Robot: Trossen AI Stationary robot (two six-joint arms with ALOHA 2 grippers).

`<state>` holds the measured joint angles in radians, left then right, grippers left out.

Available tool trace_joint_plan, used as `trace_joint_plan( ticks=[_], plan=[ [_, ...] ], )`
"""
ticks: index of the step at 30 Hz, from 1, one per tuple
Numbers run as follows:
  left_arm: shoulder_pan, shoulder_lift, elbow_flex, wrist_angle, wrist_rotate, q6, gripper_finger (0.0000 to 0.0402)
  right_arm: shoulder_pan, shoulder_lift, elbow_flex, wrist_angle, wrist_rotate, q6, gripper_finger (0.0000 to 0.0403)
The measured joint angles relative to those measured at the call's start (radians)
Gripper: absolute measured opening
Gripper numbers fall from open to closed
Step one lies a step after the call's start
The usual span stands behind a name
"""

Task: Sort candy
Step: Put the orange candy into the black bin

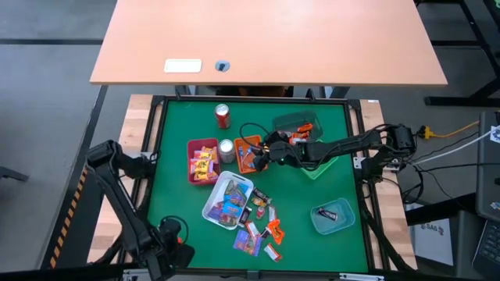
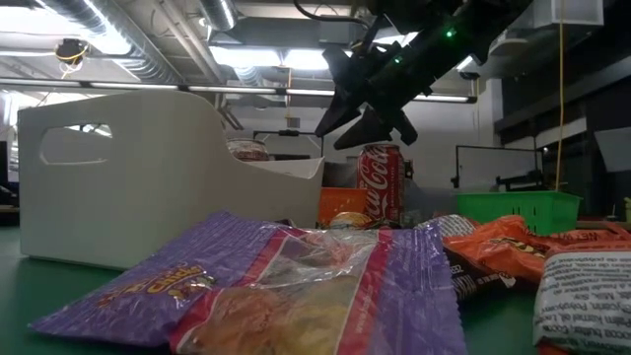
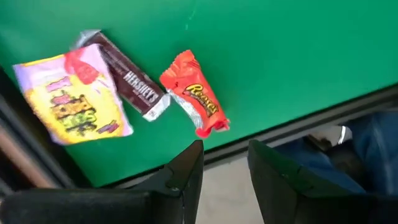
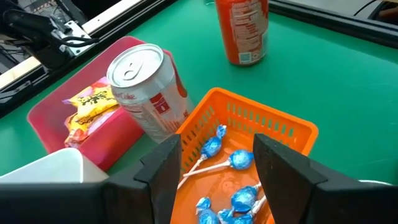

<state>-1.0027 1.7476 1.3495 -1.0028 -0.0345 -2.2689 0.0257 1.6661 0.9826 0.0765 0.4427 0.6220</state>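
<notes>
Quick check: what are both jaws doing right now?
Left gripper: open, empty, at the table's near edge.
Right gripper: open, empty, above the orange basket of blue lollipops.

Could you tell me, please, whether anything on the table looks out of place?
Two soda cans sit among the candy trays: a silver can wedged between the pink tray and the orange basket, and a red can standing alone. Neither is candy.
</notes>
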Motion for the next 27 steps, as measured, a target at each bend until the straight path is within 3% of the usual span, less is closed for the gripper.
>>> trace_joint_plan(
  ticks=[14, 21, 27],
  plan=[
    [0.000, 0.141, 0.000, 0.074, 0.007, -0.009, 0.0120, 0.000, 0.000, 0.000, 0.000, -0.018, 0.000, 0.0200],
    [0.000, 0.201, 0.000, 0.080, 0.106, -0.010, 0.0120, 0.000, 0.000, 0.000, 0.000, -0.018, 0.000, 0.0200],
    [0.000, 0.244, 0.000, 0.106, 0.103, -0.002, 0.0120, 0.000, 0.000, 0.000, 0.000, -0.018, 0.000, 0.0200]
  ],
)
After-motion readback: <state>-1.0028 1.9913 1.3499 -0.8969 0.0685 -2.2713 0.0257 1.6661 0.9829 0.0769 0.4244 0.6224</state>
